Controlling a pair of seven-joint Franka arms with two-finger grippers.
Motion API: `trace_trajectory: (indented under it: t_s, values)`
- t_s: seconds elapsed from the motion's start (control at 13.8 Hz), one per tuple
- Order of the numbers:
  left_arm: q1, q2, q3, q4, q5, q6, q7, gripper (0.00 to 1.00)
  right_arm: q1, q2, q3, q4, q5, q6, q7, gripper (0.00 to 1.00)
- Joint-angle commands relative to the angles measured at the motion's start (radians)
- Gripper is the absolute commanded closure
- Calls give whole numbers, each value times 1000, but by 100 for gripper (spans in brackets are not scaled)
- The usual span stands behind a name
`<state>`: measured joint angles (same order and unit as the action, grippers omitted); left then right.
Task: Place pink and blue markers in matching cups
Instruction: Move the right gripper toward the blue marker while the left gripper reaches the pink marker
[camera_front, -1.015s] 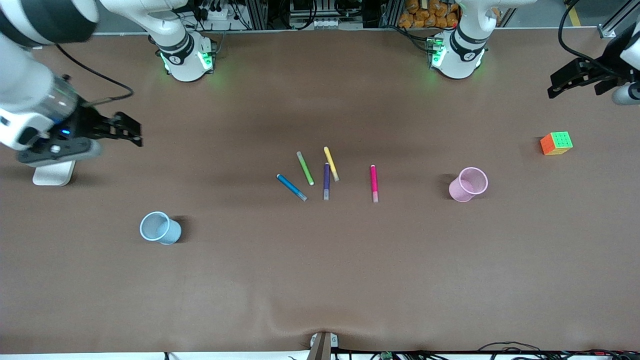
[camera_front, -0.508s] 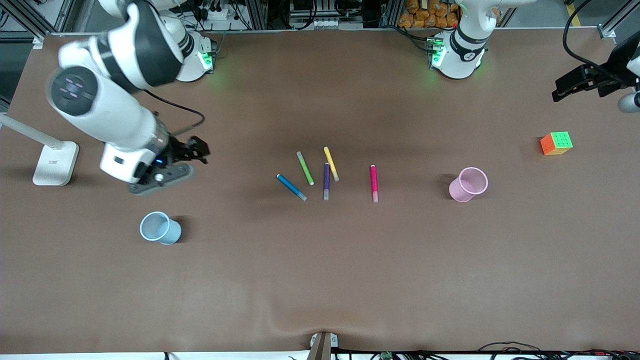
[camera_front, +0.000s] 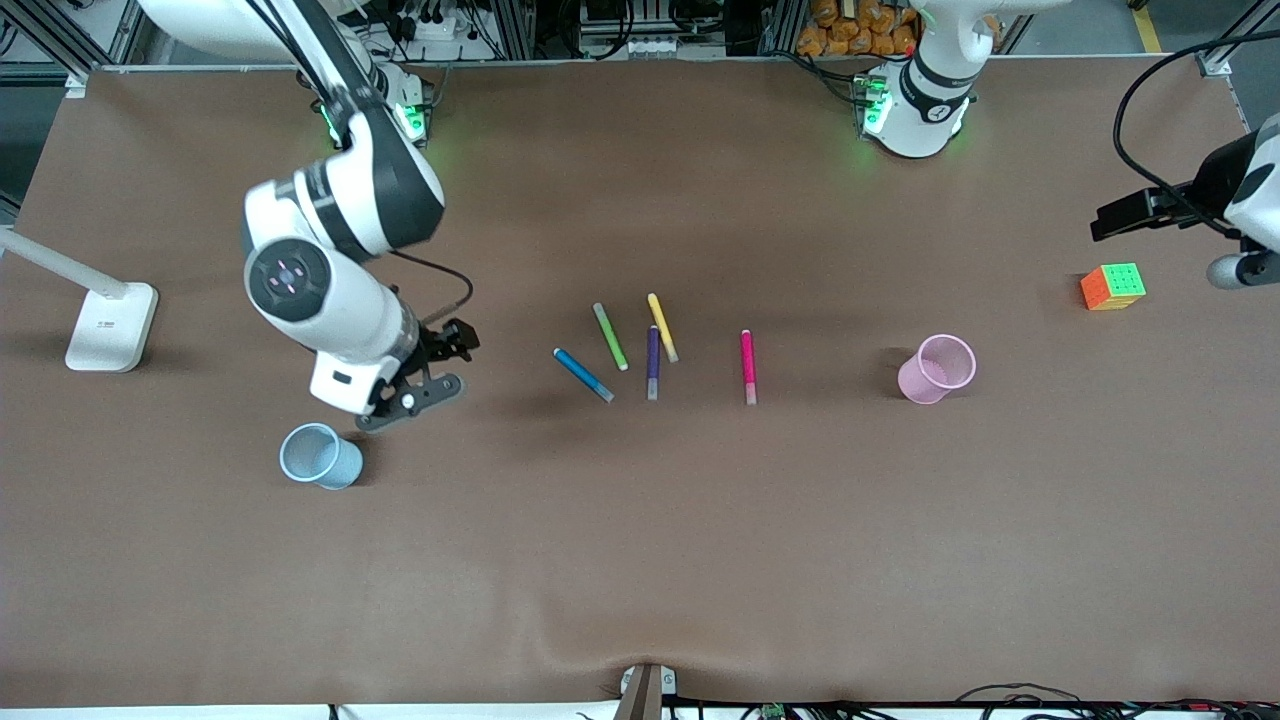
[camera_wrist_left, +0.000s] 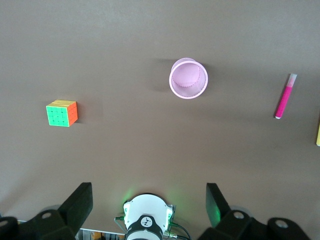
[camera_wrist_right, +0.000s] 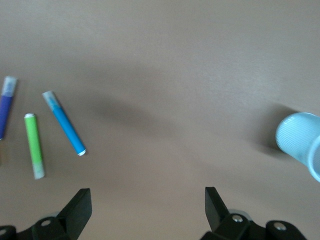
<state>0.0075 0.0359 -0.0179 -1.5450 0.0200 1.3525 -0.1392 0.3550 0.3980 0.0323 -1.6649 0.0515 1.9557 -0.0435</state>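
Note:
The blue marker (camera_front: 583, 374) and the pink marker (camera_front: 747, 366) lie flat mid-table among other markers. A pale blue cup (camera_front: 320, 456) stands toward the right arm's end, and a pale pink cup (camera_front: 937, 368) stands toward the left arm's end. My right gripper (camera_front: 455, 342) hangs open and empty over bare table between the blue cup and the blue marker. Its wrist view shows the blue marker (camera_wrist_right: 64, 123) and the blue cup (camera_wrist_right: 300, 142). My left gripper (camera_front: 1122, 214) waits open and empty at the left arm's end of the table. Its wrist view shows the pink cup (camera_wrist_left: 188, 79) and the pink marker (camera_wrist_left: 285, 96).
Green (camera_front: 610, 336), yellow (camera_front: 662, 327) and dark purple (camera_front: 653, 362) markers lie between the blue and pink ones. A colour cube (camera_front: 1112, 286) sits under the left gripper's side. A white lamp base (camera_front: 110, 325) stands at the right arm's end.
The right arm has swung in from its end of the table toward the middle, gripper open throughout. The left gripper has shifted only slightly.

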Motion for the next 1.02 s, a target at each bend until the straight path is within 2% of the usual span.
trace_trajectory:
  t_s: [0.0, 0.51, 0.94]
  values:
    - [3, 39, -4, 31, 6, -18, -11, 0, 36, 39, -5, 16, 13, 22, 10, 0]
    - [-20, 93, -16, 71, 3, -16, -10, 0, 53, 41, -5, 17, 13, 26, 17, 0]
    - [-96, 136, -20, 86, 5, -16, -85, 0, 55, 42, -5, 14, 13, 31, 17, 0]
